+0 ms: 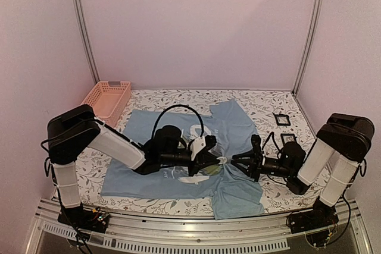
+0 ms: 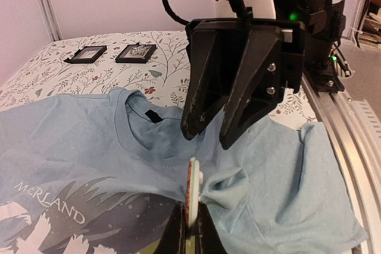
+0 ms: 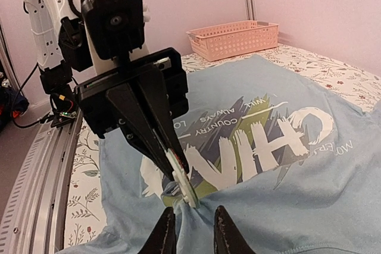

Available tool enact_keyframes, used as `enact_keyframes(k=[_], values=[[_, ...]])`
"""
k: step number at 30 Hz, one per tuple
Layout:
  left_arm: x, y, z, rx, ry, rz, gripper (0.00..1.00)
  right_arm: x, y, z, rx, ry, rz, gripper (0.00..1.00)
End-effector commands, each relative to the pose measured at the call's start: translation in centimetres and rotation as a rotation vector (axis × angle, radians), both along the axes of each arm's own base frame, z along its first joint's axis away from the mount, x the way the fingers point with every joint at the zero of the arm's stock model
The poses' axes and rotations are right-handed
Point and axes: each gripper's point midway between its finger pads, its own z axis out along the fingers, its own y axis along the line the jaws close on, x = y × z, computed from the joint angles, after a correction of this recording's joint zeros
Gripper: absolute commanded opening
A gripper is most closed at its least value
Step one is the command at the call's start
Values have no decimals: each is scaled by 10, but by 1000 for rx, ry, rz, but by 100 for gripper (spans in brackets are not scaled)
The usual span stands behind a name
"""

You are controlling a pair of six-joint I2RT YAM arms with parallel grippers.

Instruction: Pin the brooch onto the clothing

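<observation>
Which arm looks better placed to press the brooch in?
Probably the left: the left gripper holds the brooch against a bunched shirt fold; the right gripper stands open, holding nothing.

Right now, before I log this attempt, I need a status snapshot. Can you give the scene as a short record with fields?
Left gripper: shut on the brooch, held edge-on
Brooch: against a bunched fold of the T-shirt, at the print's edge
Right gripper: jaws apart, facing the left gripper, holding nothing
T-shirt: spread print-up on the table
Also present: pink basket, two black frames
</observation>
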Motion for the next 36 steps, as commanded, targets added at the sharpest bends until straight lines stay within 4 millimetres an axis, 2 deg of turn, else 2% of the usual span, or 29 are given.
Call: enact_keyframes(k=[1, 5, 6, 7, 10, 12, 14, 17, 19, 21, 22, 24, 26, 27, 28, 29, 31, 32, 34, 36], values=[[-10, -6, -7, 55, -134, -3, 0, 11, -1, 4, -25, 8, -38, 22], [-20, -14, -30, 178, -310, 2, 1, 48, -12, -4, -107, 129, -213, 24], [-23, -15, -35, 209, -348, 1, 1, 61, -16, -8, -147, 159, -280, 25], [-23, -15, -40, 238, -381, 7, 4, 77, -20, -2, -181, 175, -350, 26], [-35, -16, -51, 309, -436, -39, 23, 106, -42, -5, -303, 222, -544, 27], [-46, -20, -44, 315, -430, -95, 36, 121, -60, -7, -365, 247, -661, 27], [-64, -22, -31, 305, -378, -190, 44, 133, -76, -9, -401, 290, -731, 27], [-96, -17, -13, 311, -265, -351, 47, 147, -96, -10, -424, 354, -815, 27], [-102, -12, -2, 325, -211, -366, 45, 157, -106, -4, -436, 353, -868, 27], [-82, -5, 11, 319, -179, -265, 41, 166, -109, 1, -447, 367, -880, 27], [-59, 1, 19, 306, -153, -161, 41, 170, -110, 5, -459, 375, -880, 27], [-5, 19, 30, 296, -54, 63, 41, 178, -110, -3, -515, 414, -876, 27], [56, 53, 31, 291, 61, 348, 40, 182, -108, -15, -590, 444, -861, 26], [86, 77, 27, 281, 119, 510, 41, 186, -108, -19, -613, 454, -856, 26], [107, 102, 18, 275, 185, 646, 41, 187, -107, -34, -648, 484, -845, 24], [124, 127, 7, 264, 252, 764, 40, 190, -106, -39, -665, 498, -833, 23], [143, 178, -19, 243, 381, 974, 40, 198, -104, -59, -720, 539, -817, 20], [149, 200, -30, 219, 445, 1070, 41, 204, -105, -62, -746, 549, -816, 17], [153, 232, -48, 203, 504, 1197, 41, 209, -109, -78, -820, 584, -824, 15], [152, 254, -65, 207, 551, 1281, 42, 210, -116, -106, -907, 640, -817, 13]])
